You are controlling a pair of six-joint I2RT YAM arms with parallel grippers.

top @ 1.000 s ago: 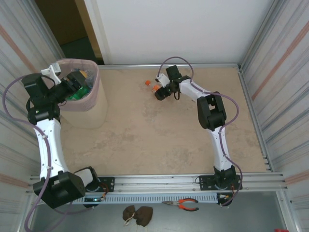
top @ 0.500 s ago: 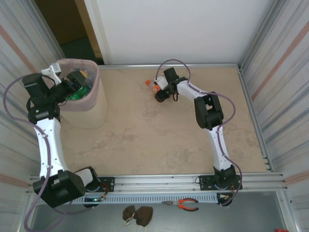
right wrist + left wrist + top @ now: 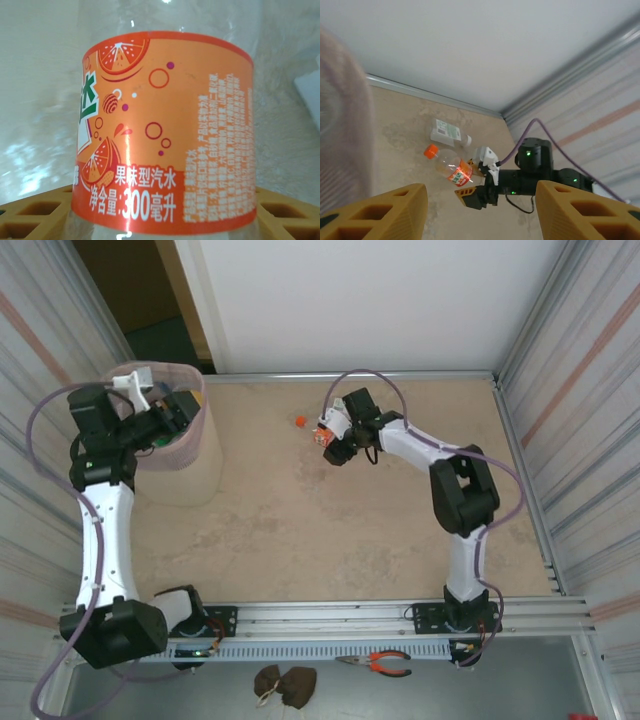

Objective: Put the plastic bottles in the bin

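Right gripper [image 3: 324, 435] grips the orange-label bottle [image 3: 165, 130] mid-body, so we can carry it level; left gripper [image 3: 480, 210] open by the bin [image 3: 195, 465].

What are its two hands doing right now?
Left arm's fingers: open, nothing between them.
Right arm's fingers: closed on the orange-label bottle.

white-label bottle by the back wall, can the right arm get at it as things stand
Probably not yet: the right gripper is shut on the orange-label bottle, so its jaws are full. The white-label bottle lies just beyond, uncovered, so it looks reachable once freed.
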